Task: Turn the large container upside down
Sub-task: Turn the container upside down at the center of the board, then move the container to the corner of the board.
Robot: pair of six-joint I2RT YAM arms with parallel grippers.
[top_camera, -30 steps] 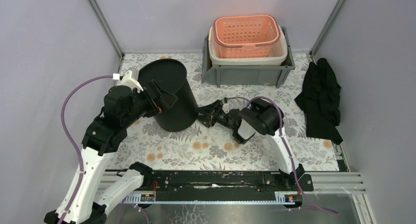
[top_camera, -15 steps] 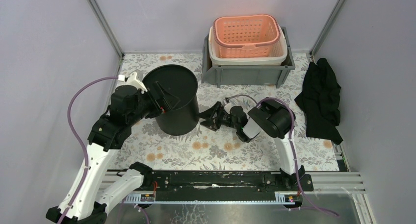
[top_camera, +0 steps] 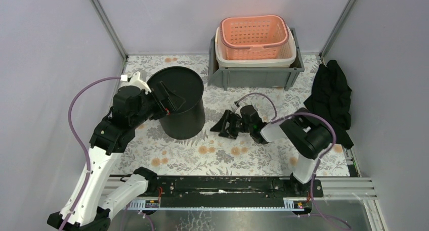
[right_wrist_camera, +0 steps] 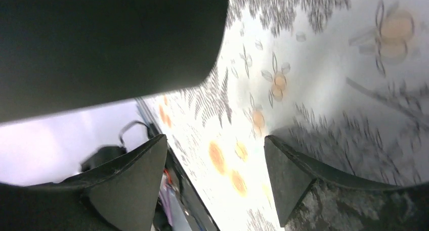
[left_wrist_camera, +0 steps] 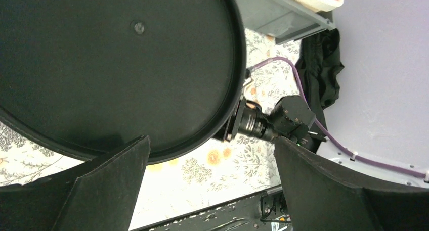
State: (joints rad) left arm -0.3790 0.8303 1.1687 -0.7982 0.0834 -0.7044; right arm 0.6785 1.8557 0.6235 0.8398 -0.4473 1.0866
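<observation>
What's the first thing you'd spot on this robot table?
The big black container stands left of the middle of the flowery table, flat closed end up, with the left claw open at its top edge. The right claw is open too, low beside the container and not touching it. At the back, a pink basket sits stacked in a white basket inside a grey bin.

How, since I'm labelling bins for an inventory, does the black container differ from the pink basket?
The black container is round with solid walls; the pink basket is rectangular with perforated walls. The black container stands directly on the table, a closed flat face up; the pink basket sits nested in a white tub inside a grey crate, mouth up. Both look like plastic.
</observation>
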